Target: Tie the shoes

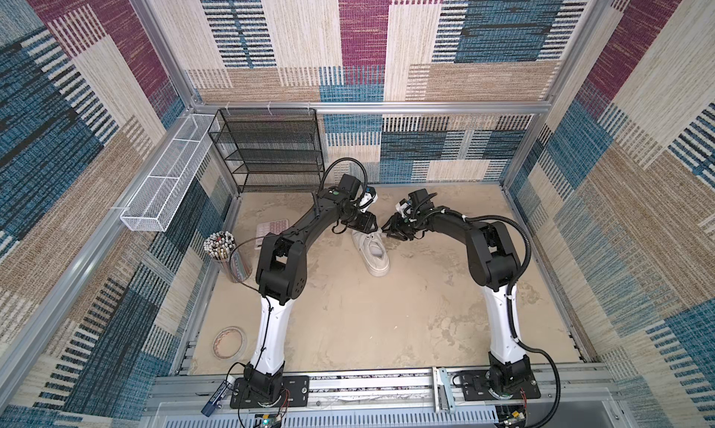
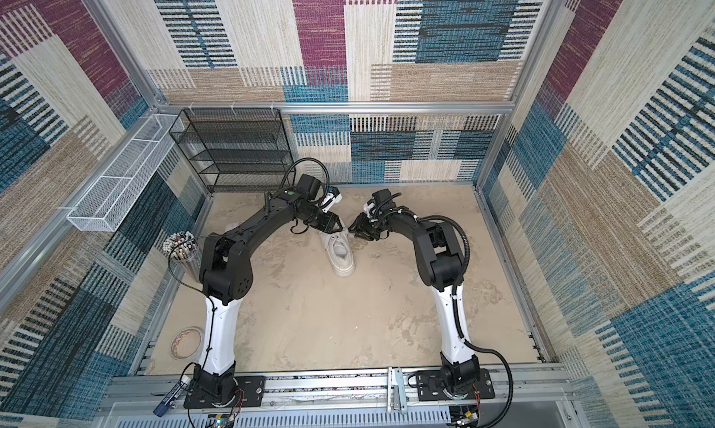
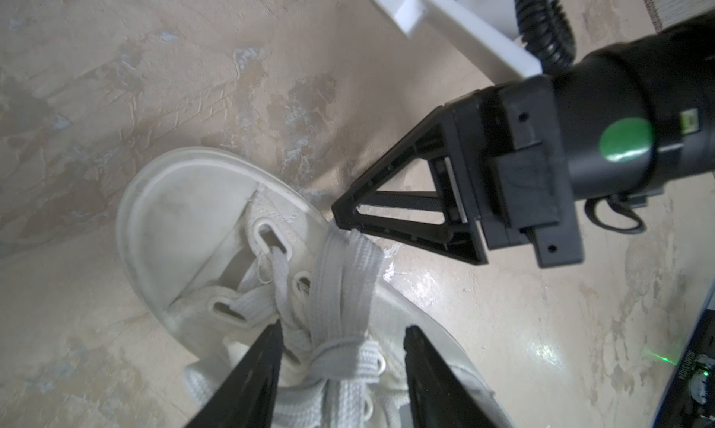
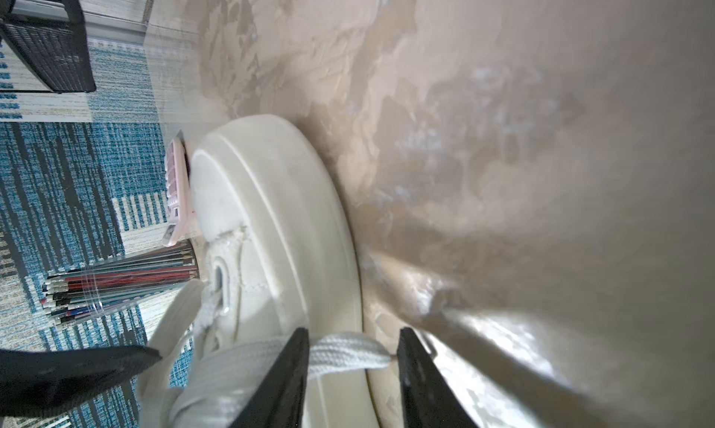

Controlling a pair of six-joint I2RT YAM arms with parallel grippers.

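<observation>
Far on the surface lies the white shoe; the left pincer and right pincer hang spread at its laces. We think they are soft and floppy, so pinch near the knot.

Elbows bent: left arm and right arm reach inward, tips nearly meeting.
Pose: left gripper angled downward, jaws parted; right gripper faces it, jaws likewise parted, neither clamped.
</observation>
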